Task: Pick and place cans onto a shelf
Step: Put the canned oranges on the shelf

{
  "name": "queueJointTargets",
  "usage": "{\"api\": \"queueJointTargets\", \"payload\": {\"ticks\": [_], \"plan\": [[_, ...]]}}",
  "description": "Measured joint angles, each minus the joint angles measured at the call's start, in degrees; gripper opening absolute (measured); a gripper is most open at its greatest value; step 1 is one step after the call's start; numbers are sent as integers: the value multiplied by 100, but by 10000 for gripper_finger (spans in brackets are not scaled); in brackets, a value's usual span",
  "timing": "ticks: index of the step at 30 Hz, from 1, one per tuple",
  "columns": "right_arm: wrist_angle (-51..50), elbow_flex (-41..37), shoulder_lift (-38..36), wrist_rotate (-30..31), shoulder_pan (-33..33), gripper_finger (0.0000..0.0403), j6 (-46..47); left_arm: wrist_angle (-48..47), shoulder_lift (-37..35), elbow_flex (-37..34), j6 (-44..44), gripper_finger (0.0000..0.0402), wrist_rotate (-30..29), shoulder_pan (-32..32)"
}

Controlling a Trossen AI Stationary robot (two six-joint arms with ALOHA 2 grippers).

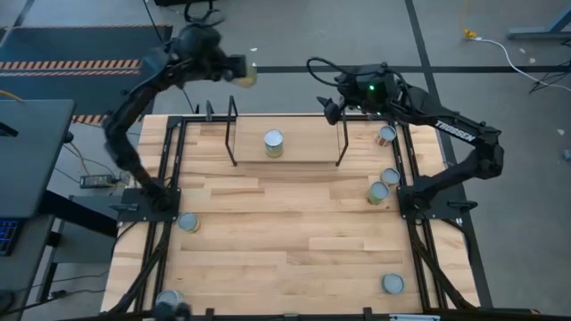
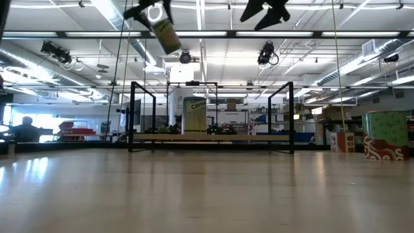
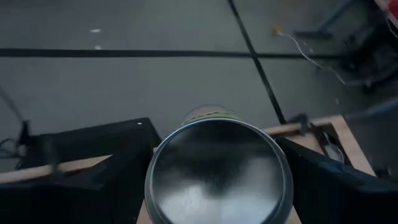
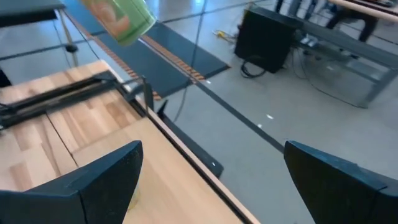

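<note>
My left gripper [image 1: 237, 71] is raised high over the table's far edge, left of the shelf [image 1: 285, 153], and is shut on a green-labelled can [image 1: 249, 77]. In the low view this can [image 2: 165, 33] hangs tilted, well above the shelf [image 2: 210, 136]. One can [image 1: 274, 143] stands upright on the shelf's board. My right gripper [image 1: 334, 108] is open and empty, up above the shelf's right end frame; the right wrist view [image 4: 211, 180] shows it holds nothing, with the held can [image 4: 121, 18] farther off. My left gripper pinches the can by its round side wall [image 3: 163, 163] between its two fingers [image 3: 106, 186], one on each side. The can's silver end [image 3: 217, 177] faces the wrist camera. The can is lifted clear of everything and tilted.
Three cans [image 1: 385, 135] [image 1: 390, 176] [image 1: 378, 193] stand near the table's right rail. Others stand at the left rail [image 1: 188, 222], the near left corner [image 1: 168, 301] and the near right [image 1: 393, 283]. Black rails [image 1: 169, 169] run along both sides of the table.
</note>
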Motion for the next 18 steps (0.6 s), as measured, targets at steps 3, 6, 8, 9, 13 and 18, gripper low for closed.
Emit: {"api": "queueJointTargets", "payload": {"ticks": [3,6,8,9,13,18], "plan": [[-404,0,-120,83,-4,398,91,26,495,409,138,317,93,-163],[-726,0,-153,75,-96,398,134,93,995,772,132,317,189,-265],[-843,0,-153,-31,-182,398,-21,174,1302,963,35,318,354,-291],[-866,0,-151,-86,-238,398,-111,204,1454,1040,9,318,410,-300],[-880,0,-134,-342,-505,398,-438,658,1798,982,-280,318,726,-283],[-869,0,-134,-465,-937,398,-873,647,2159,1005,-283,318,822,-256]]}}
